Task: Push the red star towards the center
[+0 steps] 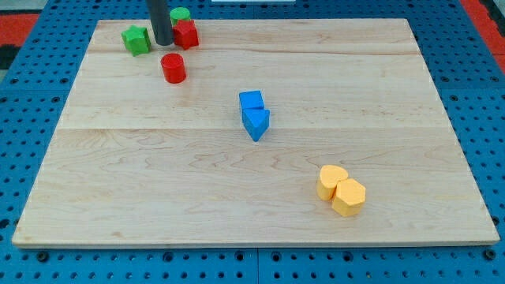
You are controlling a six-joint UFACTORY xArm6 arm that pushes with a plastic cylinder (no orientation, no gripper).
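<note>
The red star (pixel 187 34) lies near the view's top left on the wooden board (pixel 158 181), touching a green round block (pixel 181 14) just behind it. My tip (pixel 162 42) stands right at the star's left side, between it and a green block (pixel 136 39). A red cylinder (pixel 173 68) stands just below my tip, apart from it.
A blue cube (pixel 251 100) and a blue triangular block (pixel 256 124) touch each other near the board's middle. Two yellow blocks (pixel 342 190) sit together at the lower right. A blue pegboard (pixel 31 102) surrounds the board.
</note>
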